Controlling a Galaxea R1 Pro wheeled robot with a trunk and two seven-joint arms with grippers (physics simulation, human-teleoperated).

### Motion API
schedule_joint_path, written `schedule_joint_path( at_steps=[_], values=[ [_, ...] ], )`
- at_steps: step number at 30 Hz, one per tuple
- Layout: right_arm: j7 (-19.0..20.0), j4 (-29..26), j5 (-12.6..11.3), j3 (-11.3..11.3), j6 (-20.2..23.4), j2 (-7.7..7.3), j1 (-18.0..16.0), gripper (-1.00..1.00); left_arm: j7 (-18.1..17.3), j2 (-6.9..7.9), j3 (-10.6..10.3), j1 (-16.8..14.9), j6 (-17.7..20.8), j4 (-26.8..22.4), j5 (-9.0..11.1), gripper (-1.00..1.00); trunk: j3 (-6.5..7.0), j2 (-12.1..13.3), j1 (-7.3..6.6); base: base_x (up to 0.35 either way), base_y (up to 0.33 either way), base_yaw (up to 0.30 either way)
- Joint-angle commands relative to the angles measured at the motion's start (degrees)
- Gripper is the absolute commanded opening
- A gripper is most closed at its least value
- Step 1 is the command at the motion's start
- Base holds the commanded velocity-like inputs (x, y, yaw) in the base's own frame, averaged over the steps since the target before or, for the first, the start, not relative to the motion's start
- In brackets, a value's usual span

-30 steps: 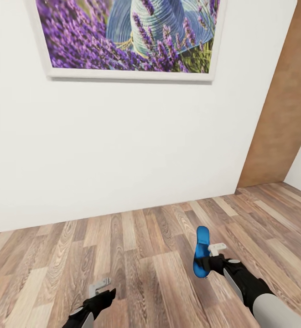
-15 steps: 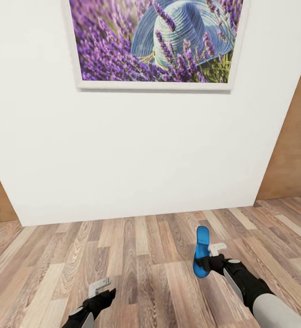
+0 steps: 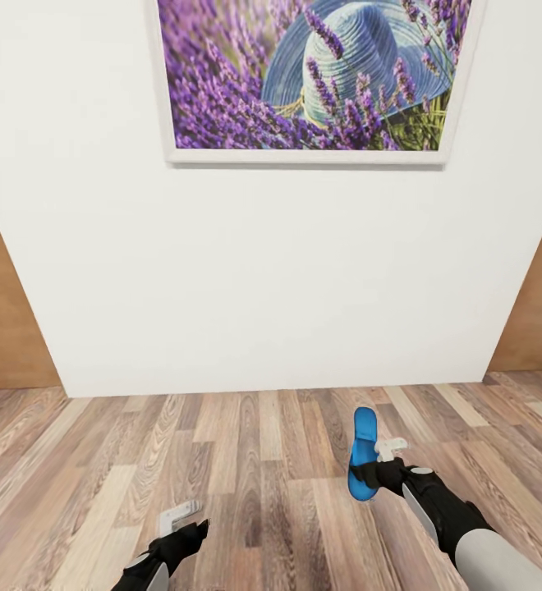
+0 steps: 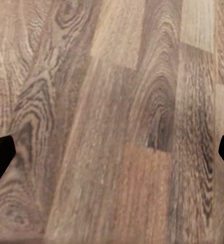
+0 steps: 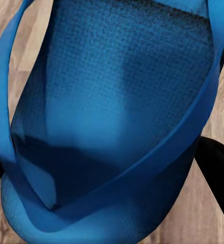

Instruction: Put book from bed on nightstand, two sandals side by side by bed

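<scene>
The right gripper (image 3: 375,469) is clamped on one blue sandal (image 3: 362,453), held clear above the wood-plank floor (image 3: 263,492) with its length pointing toward the white wall (image 3: 271,271). In the right wrist view the sandal (image 5: 112,127) sits between the dark fingers (strap side facing the camera). The left gripper (image 3: 181,517) hangs low over bare planks, fingers apart, holding nothing. A framed lavender picture (image 3: 312,78) hangs on the wall.

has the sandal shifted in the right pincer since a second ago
No. The sandal sits the same in the right pincer; only the framed picture and wall slid across the head view, so the camera turned.
</scene>
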Motion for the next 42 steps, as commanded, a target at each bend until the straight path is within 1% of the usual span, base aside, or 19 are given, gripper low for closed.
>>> schedule_joint_path(
  at_steps=[1,5,9,21,25,42],
  values=[
    [-0.03,0.00,-0.02,0.01,0.01,0.00,0.02,-1.00,0.00,0.00,0.00,0.00,-0.02,0.00,0.01,1.00,0.00,0.00,0.00,0.000,0.000,0.243],
    [-0.03,0.00,-0.01,0.01,0.02,-0.01,0.03,-1.00,0.00,0.00,0.00,0.00,-0.02,0.00,0.06,1.00,0.00,0.00,0.00,0.009,0.000,0.254],
    [-0.03,0.00,-0.02,0.01,0.02,-0.01,0.03,-1.00,0.01,0.00,0.00,0.00,-0.07,0.00,0.06,1.00,0.00,0.00,0.00,0.156,-0.046,0.258],
    [-0.03,1.09,0.15,0.01,-0.07,-0.01,0.03,-1.00,0.05,0.00,0.00,0.00,-0.06,0.00,0.00,1.00,0.00,0.00,0.00,0.307,-0.063,0.258],
    [-0.03,1.13,0.16,0.01,-0.07,-0.01,0.03,-1.00,0.01,0.00,0.00,0.00,-0.06,0.00,0.01,1.00,0.00,0.00,0.00,0.274,0.109,0.258],
    [-0.03,1.14,0.16,0.01,-0.07,-0.01,0.03,-1.00,0.02,0.00,0.00,0.00,-0.06,0.00,0.00,1.00,0.00,0.00,0.00,0.021,0.019,0.258]
  ],
)
